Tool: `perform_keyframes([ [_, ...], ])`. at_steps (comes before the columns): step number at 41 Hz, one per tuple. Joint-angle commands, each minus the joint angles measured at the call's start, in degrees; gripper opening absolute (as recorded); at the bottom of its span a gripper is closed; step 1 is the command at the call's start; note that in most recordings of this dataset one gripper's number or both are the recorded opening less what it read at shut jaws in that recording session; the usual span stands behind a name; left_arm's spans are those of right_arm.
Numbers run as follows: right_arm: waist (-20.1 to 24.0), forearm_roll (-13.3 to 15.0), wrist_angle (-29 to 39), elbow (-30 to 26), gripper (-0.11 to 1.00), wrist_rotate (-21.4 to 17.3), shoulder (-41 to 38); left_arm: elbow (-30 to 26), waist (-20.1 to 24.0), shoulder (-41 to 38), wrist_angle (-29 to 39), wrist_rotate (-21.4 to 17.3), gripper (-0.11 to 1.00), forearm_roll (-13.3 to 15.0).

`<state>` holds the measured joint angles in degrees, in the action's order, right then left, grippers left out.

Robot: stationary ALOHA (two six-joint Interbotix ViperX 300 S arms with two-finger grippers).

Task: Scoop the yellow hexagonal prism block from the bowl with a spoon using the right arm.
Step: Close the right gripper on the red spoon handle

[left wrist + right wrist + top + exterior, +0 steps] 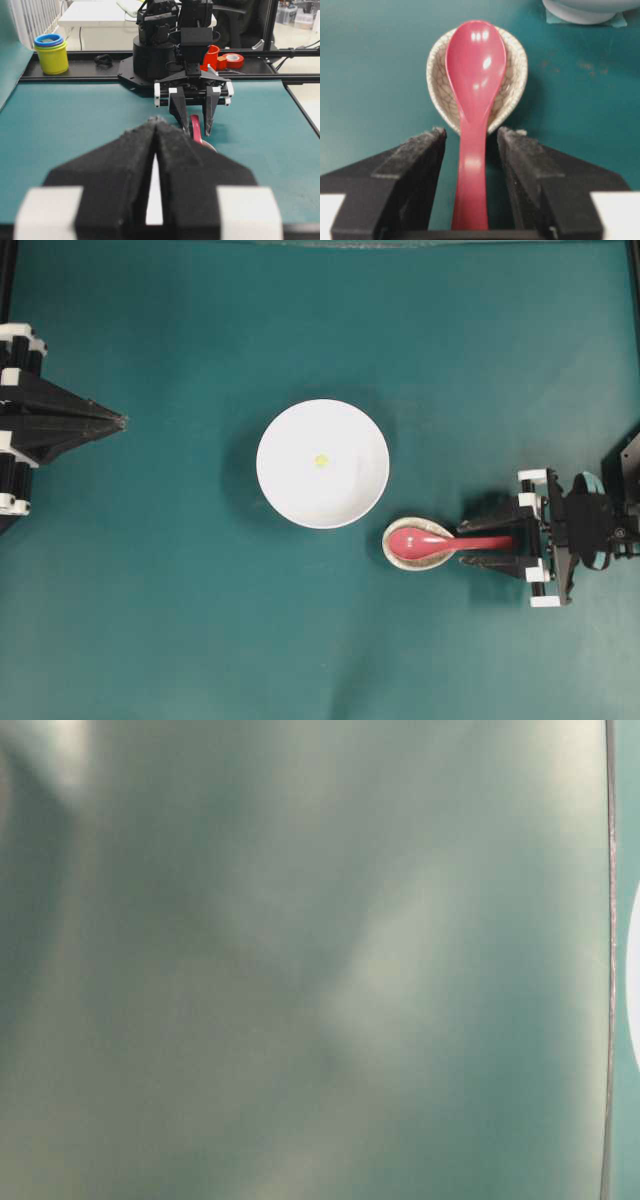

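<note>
The right hand point(471, 145) is reaching low over the teal surface point(150, 590), its two black, foam-padded fingers point(420, 160) standing spread on either side of the spoon's handle, with a gap showing on each side, so it is open and gripping nothing. The spoon point(474, 100) is glossy red-pink, smooth, with an oval scoop lying in a small oval dish point(512, 80) of beige crackled glaze, its straight handle sticking out over the rim toward the wrist. From overhead, the dish is sitting just beside the lower right edge of the bowl point(295, 495), a large, round, plain white one. A tiny yellow block point(321, 460) is lying inside the bowl near its centre, something only the overhead view is showing. The left hand point(122, 421) is resting at the left edge, well apart from the bowl, its fingers pressed together to a point. Its wrist view is looking across at the right arm point(192, 65) facing it, and beyond that at a yellow cup point(52, 57) and a red tape roll point(233, 60). The table-level view is showing mostly a blur.
</note>
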<state>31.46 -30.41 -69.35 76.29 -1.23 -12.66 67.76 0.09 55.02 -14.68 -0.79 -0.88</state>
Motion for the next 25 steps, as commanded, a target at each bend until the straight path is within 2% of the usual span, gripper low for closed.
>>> perform_keyframes([
  [1, 0.26, -0.18, 0.44, -0.35, 0.53, 0.00, 0.53, -0.88, -0.09, -0.44, -0.26, -0.09, 0.00, -0.18],
  [20, 0.26, -1.14, 0.70, -0.35, 0.53, -1.05, 0.44, -0.88, 0.00, -0.44, -0.26, -0.09, 0.00, -0.18],
  [25, 0.26, -1.23, 0.26, -0.44, 0.49, -1.05, 0.44, -0.97, 0.00, -0.44, 0.09, -0.09, 0.00, -0.18],
])
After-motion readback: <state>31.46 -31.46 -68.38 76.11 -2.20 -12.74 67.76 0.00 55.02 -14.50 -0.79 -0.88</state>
